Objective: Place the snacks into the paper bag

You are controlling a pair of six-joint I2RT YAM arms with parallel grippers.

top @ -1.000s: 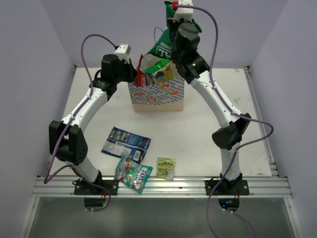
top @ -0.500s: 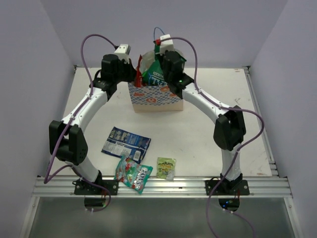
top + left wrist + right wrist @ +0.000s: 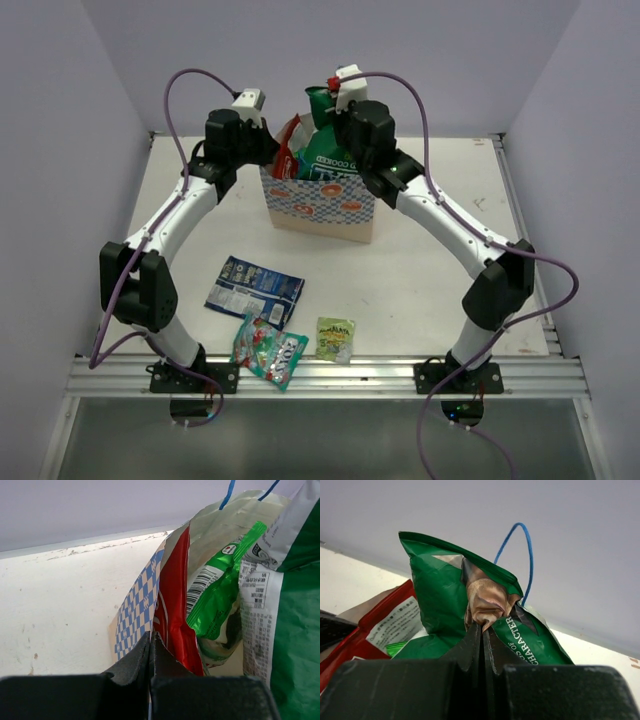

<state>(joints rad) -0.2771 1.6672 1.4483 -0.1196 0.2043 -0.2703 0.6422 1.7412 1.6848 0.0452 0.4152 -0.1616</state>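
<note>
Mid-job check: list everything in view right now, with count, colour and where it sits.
table: one, white, under everything
paper bag: one, tan with blue-white checks, standing far middle
dark green chip bag: one, dark green, sticking up out of the paper bag
red packet: one, red, inside the bag's left side
green-white packet: one, green and white, inside, right of the red packet
dark blue packet: one, dark blue, flat, near left
candy packet: one, multicoloured, near edge
sachet: one, yellow-green, right of the candy packet
left claw: one, black, shut on the bag's left rim
right claw: one, black, shut on the chip bag's top
</note>
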